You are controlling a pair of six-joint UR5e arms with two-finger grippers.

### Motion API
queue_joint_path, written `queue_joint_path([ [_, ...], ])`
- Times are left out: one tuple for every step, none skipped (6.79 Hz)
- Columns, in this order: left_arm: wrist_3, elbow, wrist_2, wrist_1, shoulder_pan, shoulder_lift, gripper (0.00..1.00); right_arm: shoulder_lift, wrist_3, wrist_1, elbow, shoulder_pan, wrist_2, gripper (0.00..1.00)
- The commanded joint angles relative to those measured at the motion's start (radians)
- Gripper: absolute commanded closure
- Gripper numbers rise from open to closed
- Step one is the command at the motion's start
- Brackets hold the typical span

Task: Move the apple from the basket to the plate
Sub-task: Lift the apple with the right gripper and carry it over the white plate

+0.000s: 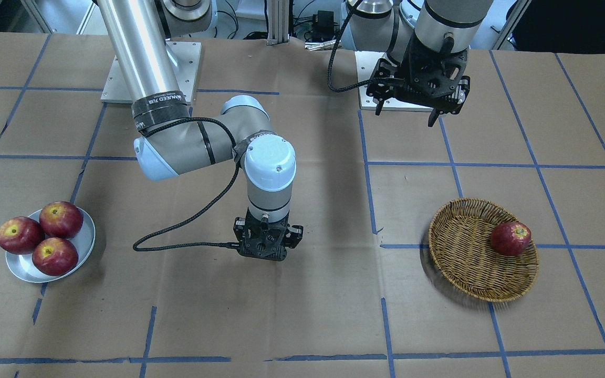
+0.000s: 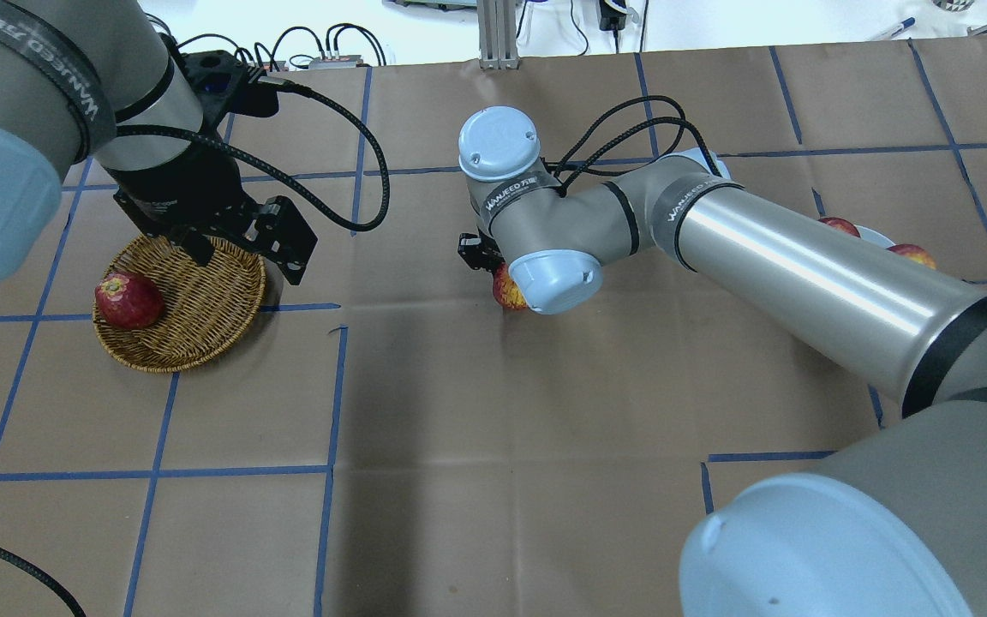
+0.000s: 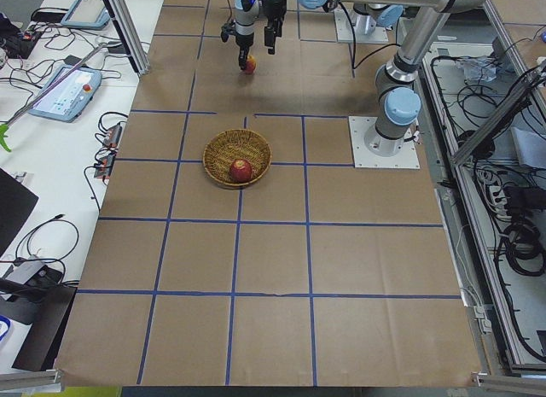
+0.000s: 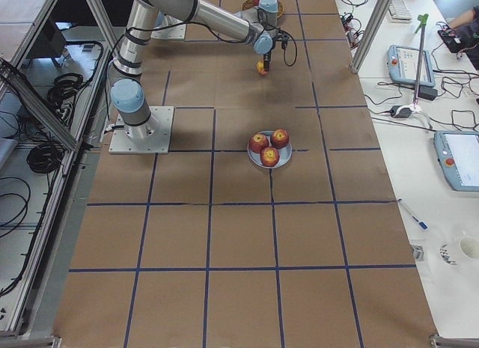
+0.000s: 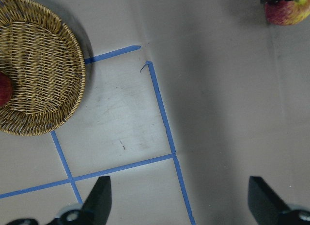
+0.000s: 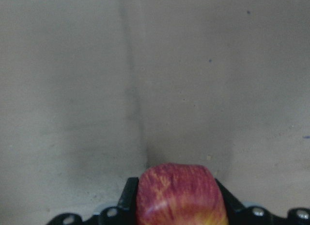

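The streaky red-orange apple sits between the fingers of my right gripper, which is shut on it low over the middle of the table. It also shows in the overhead view and in the left wrist view. The wicker basket holds one darker red apple. The metal plate at the other end holds three dark red apples. My left gripper is open and empty, raised behind the basket.
Brown paper with blue tape lines covers the table. The right arm's long silver link stretches across the table toward the plate side. A black cable hangs from the right wrist.
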Motion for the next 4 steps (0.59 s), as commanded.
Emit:
queue_joint_path([
  [0.0,-0.002,0.001,0.0,0.0,0.003,0.01,-0.071,-0.029,0.118,-0.076,-0.026,0.012,0.54],
  [0.0,-0.008,0.001,0.0,0.0,0.009,0.01,-0.142,-0.119,0.214,-0.09,-0.06,0.004,0.54],
  [-0.002,-0.011,0.001,0.0,0.0,0.009,0.01,-0.215,-0.226,0.29,-0.086,-0.147,0.007,0.54],
  [-0.002,-0.011,0.0,0.0,0.0,0.01,0.01,-0.269,-0.404,0.36,-0.071,-0.254,0.01,0.57],
])
